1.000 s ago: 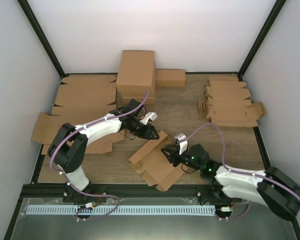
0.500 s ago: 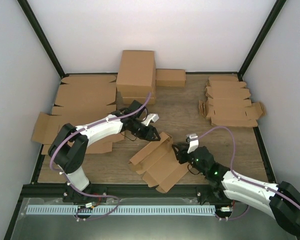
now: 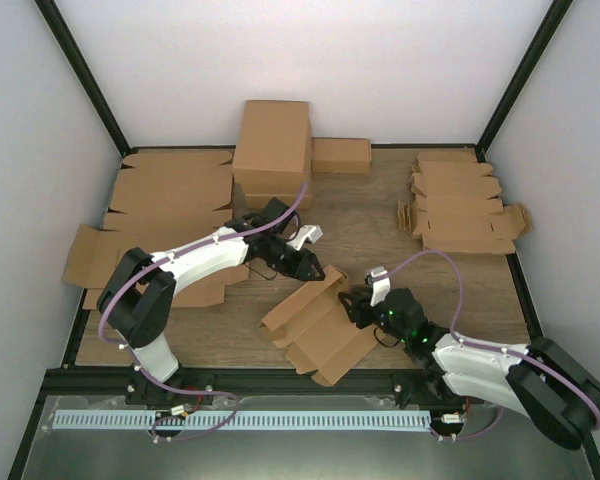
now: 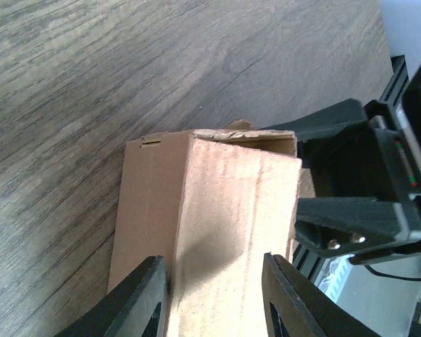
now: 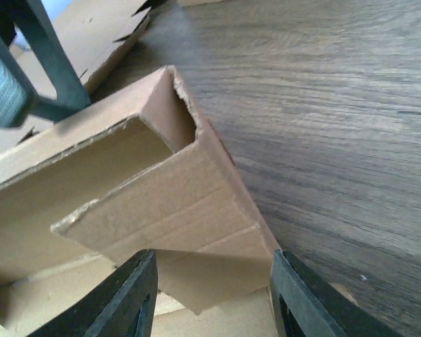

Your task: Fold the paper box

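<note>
The left gripper (image 4: 212,288) pinches the raised wall of the paper box (image 3: 315,322), lower centre of the overhead frame; the right gripper (image 5: 209,284) straddles its end flap, grip indeterminate. Hold the left pinch fixed and fold the flap squarely along its crease.

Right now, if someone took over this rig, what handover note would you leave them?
Left gripper: shut on the right end of the paper box, on its raised wall.
Right gripper: jaws astride that same end; whether it grips is unclear.
Box: mid-table, between the arms.
Done: one long wall folded up.
To do: the end flap at the grippers is bent up; the other panels still lie open.
</note>
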Robot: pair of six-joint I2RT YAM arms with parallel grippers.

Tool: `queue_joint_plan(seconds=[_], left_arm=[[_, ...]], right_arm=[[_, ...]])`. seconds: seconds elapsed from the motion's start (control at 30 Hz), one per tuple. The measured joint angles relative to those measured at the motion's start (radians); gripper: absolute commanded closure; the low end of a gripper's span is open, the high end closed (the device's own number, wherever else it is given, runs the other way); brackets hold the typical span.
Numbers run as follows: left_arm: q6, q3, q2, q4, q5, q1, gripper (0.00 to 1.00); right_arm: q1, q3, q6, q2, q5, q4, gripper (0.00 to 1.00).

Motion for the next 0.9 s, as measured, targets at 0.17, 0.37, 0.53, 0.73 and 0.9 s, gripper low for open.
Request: queue_joint_plan(seconds=[0.17,0.37,0.53,0.73,0.9], left_arm=[[0.027,0.045,0.013,-0.037,-0.002,-0.004,0.6],[0.053,0.079,0.053,-0.055,0.005,-0.005,0.6],[0.063,0.101,0.089,-0.062,0.008,-0.011,0.6],[0.071,0.116,0.129,-0.078,0.002,-0.023,0.6],[0.076,0.116,0.13,-0.082,0.001,-0.026,0.6]], right_arm=[[0.0,0.0,-0.071,0.104,-0.039,0.101,0.57],[0.0,0.01,-0.138,0.187,-0.051,0.191,0.58],[0.0,0.019,-0.171,0.256,-0.044,0.27,0.62],[0.009,0.024,-0.185,0.322,-0.044,0.339,0.63],[0.021,0.024,-0.185,0.299,-0.037,0.348,0.63]])
